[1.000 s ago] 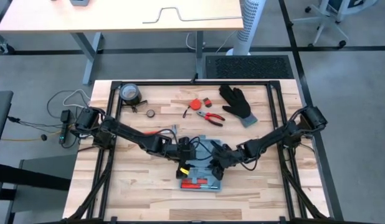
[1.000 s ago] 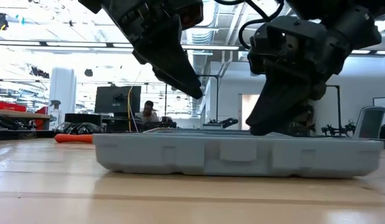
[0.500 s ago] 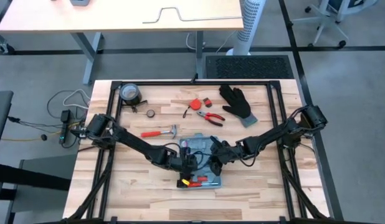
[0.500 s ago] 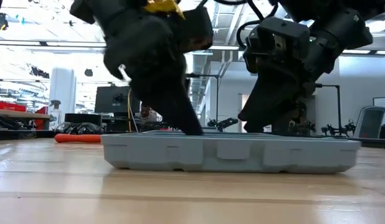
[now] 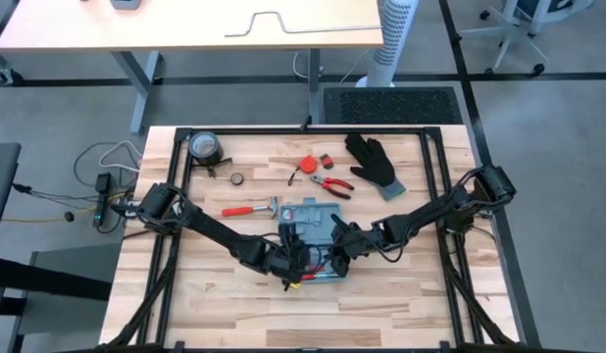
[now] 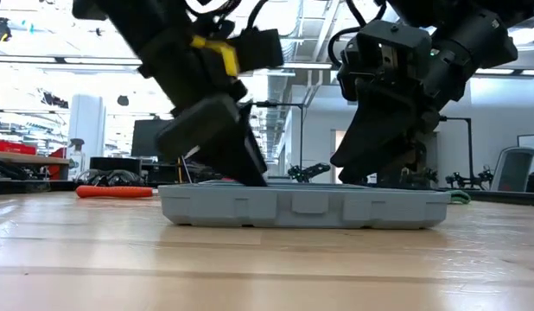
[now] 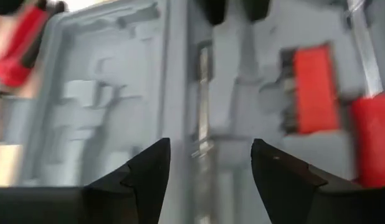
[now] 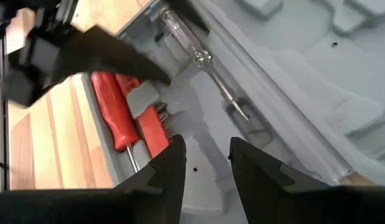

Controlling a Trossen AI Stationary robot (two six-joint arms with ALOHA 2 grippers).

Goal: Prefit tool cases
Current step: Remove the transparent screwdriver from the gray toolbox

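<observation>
The light-blue tool case [image 5: 315, 214] lies open and flat on the table, seen edge-on in the low view [image 6: 301, 207]. Its grey moulded tray holds a red-handled screwdriver [image 8: 114, 106], a red bit holder [image 7: 314, 90] and a clear-handled screwdriver [image 8: 192, 46]. My left gripper [image 5: 295, 267] is open and dips into the case's near left part [image 6: 248, 175]. My right gripper [image 5: 340, 247] is open with a narrower gap and stands over the tray's right part [image 6: 366, 177]. The clear-handled screwdriver's handle lies between my left gripper's fingers; nothing lies between the right's. My left gripper reaches into the open case from above, slanting toward the right, fingers [image 7: 149, 171] spread over the tray. The case's near wall [image 6: 241, 206] hides the tips, so the touched part cannot be told. My right gripper comes down from above, fingers [image 8: 255, 165] low over the tray floor; whether it touches, I cannot tell.
A hammer with an orange handle [image 5: 249, 209] lies left of the case. Red pliers [image 5: 332, 184], a red round piece [image 5: 308, 164], a black glove [image 5: 375, 162] and a tape roll [image 5: 207, 147] lie toward the far edge. A black frame [image 5: 180, 176] borders the work area.
My left gripper has come down from above the case into its tray and has shifted toward the table's near edge. The case has slid flat along the table toward the far edge. My right gripper has stayed over the tray and has gone with it.
</observation>
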